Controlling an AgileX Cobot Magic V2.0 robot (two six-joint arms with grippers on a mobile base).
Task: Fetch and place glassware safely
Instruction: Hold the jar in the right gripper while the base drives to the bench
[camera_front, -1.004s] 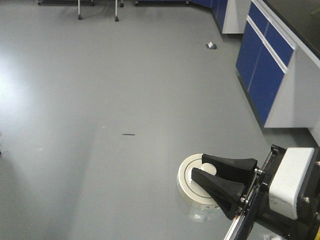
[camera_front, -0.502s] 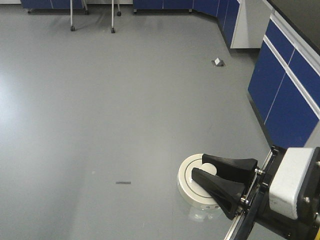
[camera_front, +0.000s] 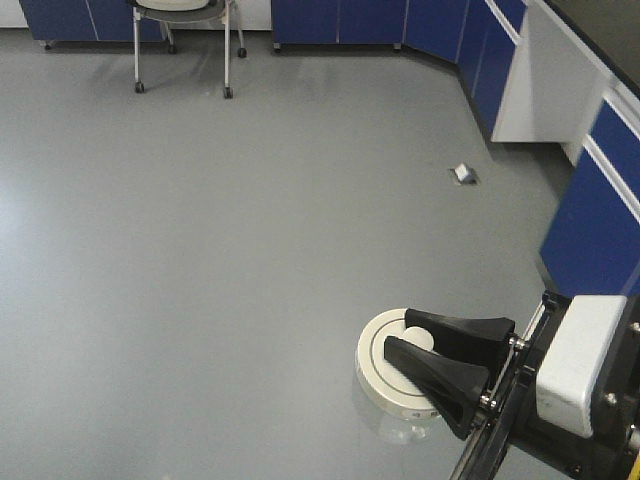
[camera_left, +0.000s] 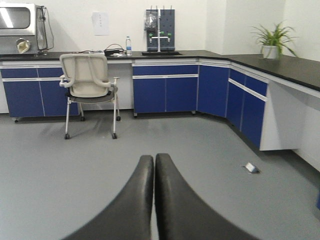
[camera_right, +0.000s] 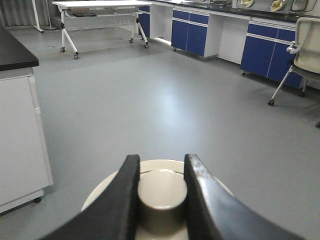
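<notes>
The glassware (camera_front: 385, 372) hangs above the grey floor at the lower right of the front view, a squat clear jar under a round off-white lid. My right gripper (camera_front: 398, 332) is shut on the lid's central knob (camera_right: 161, 192), one black finger pressed to each side. The lid's rim (camera_right: 107, 187) shows around the fingers in the right wrist view. The left gripper (camera_left: 154, 159) points out over the floor with its fingers pressed together and nothing between them. It does not show in the front view.
Blue base cabinets (camera_front: 600, 210) with a black counter run along the right and far walls. A wheeled chair (camera_left: 89, 75) stands by the far cabinets. A small white object (camera_front: 463, 173) lies on the floor. A white cabinet (camera_right: 20, 135) is close at the right wrist view's left.
The floor and cabinets have slid down and right in the front view; the chair has come into view at the top. The right gripper keeps the same hold on the jar.
</notes>
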